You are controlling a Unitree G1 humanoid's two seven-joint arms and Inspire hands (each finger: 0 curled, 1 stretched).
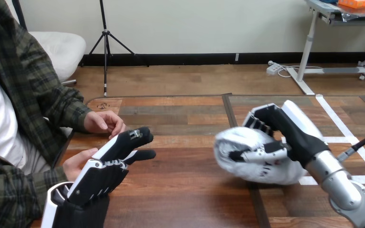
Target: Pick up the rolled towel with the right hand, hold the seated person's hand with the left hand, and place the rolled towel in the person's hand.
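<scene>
While the right hand (290, 135) has its fingers wrapped round the rolled towel (235, 142), which seems to be carried clear of the table (185, 190) over its right half, the receiving side looks unready to me. The left hand (100, 171) is raised at the table's left with its fingers straight and loose, holding nothing. The person's nearer hand (78, 161) sits just beside it and partly behind it, and I cannot tell whether the two touch. The person's farther hand (103, 122) rests apart near the table's edge, curled downward. The towel is well apart from both.

The risk as I see it is that the towel crosses before the left hand has a proper hold. The person's palm may then be turned wrong, and the roll would fall to the table or come undone. The left hand also stands between the towel and the nearer palm, so the right hand could knock into it on the way over. The bundle is soft and bulky, so a slackened grip could let it sag out.
</scene>
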